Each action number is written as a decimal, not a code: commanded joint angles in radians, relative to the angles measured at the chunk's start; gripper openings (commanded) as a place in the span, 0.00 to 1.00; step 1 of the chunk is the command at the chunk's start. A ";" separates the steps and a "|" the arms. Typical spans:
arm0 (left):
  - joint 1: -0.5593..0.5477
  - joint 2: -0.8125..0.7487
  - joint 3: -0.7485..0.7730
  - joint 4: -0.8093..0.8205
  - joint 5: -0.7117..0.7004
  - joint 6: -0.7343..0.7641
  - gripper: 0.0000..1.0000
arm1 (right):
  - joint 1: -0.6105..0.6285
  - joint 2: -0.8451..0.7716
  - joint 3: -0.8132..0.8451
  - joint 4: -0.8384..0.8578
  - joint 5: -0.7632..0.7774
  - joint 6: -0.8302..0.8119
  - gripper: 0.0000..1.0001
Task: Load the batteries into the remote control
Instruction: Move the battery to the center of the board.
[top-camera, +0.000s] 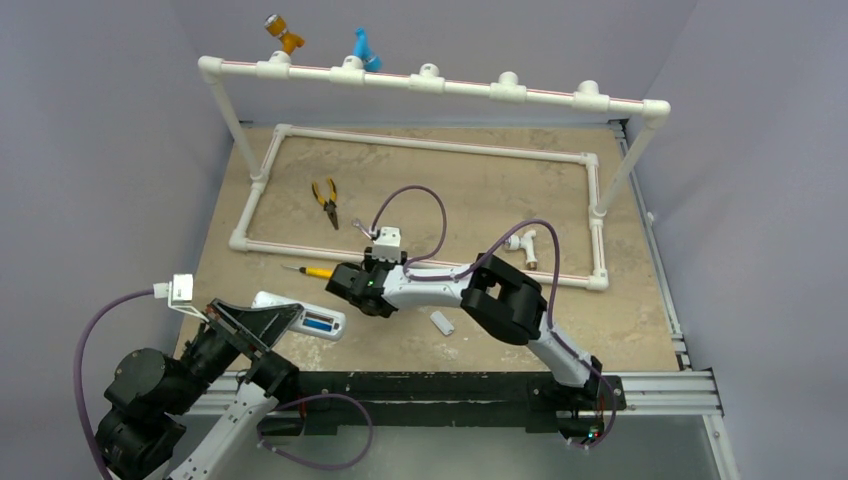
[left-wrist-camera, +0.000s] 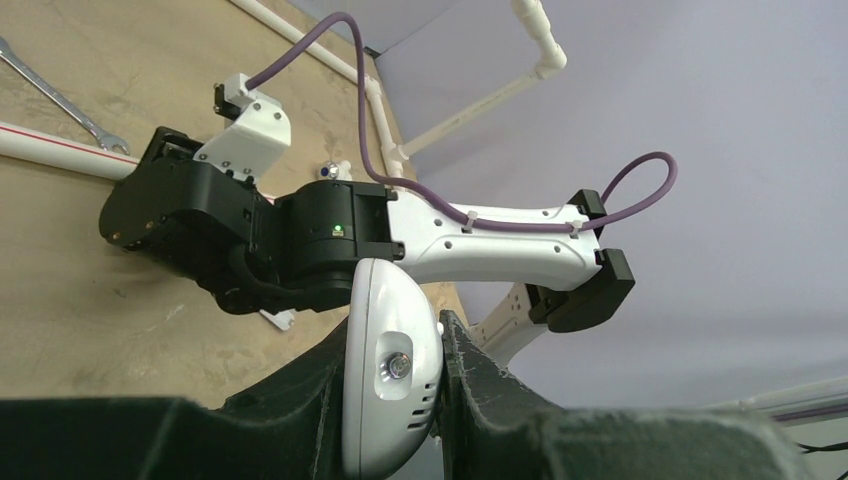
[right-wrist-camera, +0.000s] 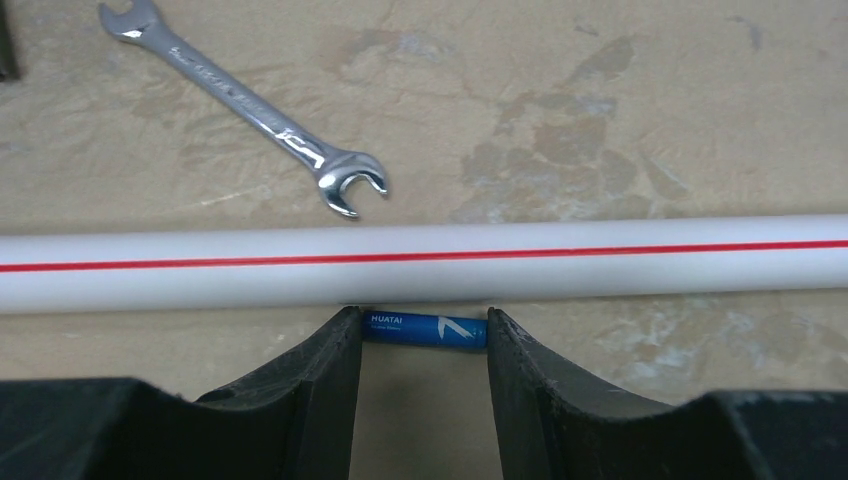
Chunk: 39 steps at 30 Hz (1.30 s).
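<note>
Tabletop (top-camera: 480, 190) is sandy brown with darker patches, and plain grey walls (top-camera: 100, 120) stand round it. A frame of white pipes (top-camera: 430, 82) sits on it.

The left jaws are squeezed tight on the remote control (left-wrist-camera: 388, 410), one on each side of its rounded end. The remote control is near the front left of the tabletop.

The right jaws are part way open and low over the tabletop, with one tip touching each end of a little blue battery (right-wrist-camera: 425, 329). The battery lies flat, right against a striped pipe (right-wrist-camera: 420, 265), which is white with a thin red line. A silver wrench (right-wrist-camera: 250, 105) lies on the far side of that pipe.

From above, the right arm (top-camera: 440, 285) hides its own jaws and the battery. In the left wrist view, the rest of the remote control is hidden behind its near end.
</note>
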<state>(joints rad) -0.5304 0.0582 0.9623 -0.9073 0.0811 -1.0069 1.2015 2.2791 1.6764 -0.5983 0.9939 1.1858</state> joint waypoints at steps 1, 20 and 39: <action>0.005 -0.013 0.000 0.041 0.007 0.004 0.00 | 0.009 -0.037 -0.125 -0.132 -0.034 0.022 0.40; 0.006 -0.002 -0.024 0.082 0.028 -0.004 0.00 | 0.162 -0.243 -0.400 -0.118 -0.205 0.133 0.49; 0.005 -0.029 -0.054 0.074 0.022 -0.019 0.00 | 0.048 -0.694 -0.751 0.413 -0.625 -0.825 0.75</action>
<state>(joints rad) -0.5304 0.0490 0.9310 -0.8825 0.0925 -1.0111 1.3239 1.6821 0.9863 -0.4122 0.6254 0.8139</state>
